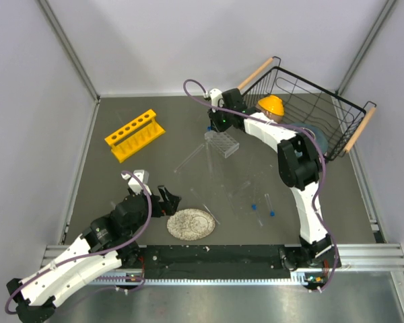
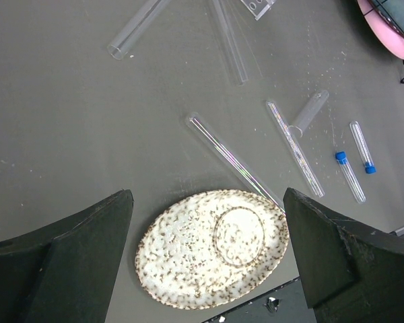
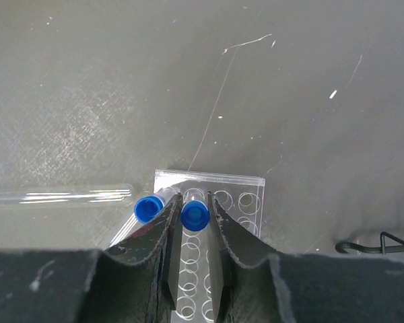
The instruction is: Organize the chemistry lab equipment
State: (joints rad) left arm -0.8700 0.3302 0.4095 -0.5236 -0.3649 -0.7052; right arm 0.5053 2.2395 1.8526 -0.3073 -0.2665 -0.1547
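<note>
My right gripper (image 3: 194,202) is shut on a blue-capped vial (image 3: 195,215), held upright over the small clear plastic rack (image 3: 246,192) (image 1: 222,142). A second blue-capped vial (image 3: 148,208) leans at the rack's left corner, just outside my left finger. A long test tube (image 3: 60,196) lies beside the rack. My left gripper (image 2: 207,198) (image 1: 163,202) is open and empty above the speckled disc (image 2: 212,249). Loose test tubes (image 2: 232,158) (image 2: 294,148) and two blue-capped vials (image 2: 350,176) (image 2: 362,145) lie on the table. The yellow tube rack (image 1: 135,134) stands at the back left.
A black wire basket (image 1: 310,114) with wooden handles sits at the back right, holding a yellow dish (image 1: 271,104) and a pink one (image 2: 390,27). Two more clear tubes (image 2: 136,28) (image 2: 229,44) lie toward the clear rack. Grey walls close in the table.
</note>
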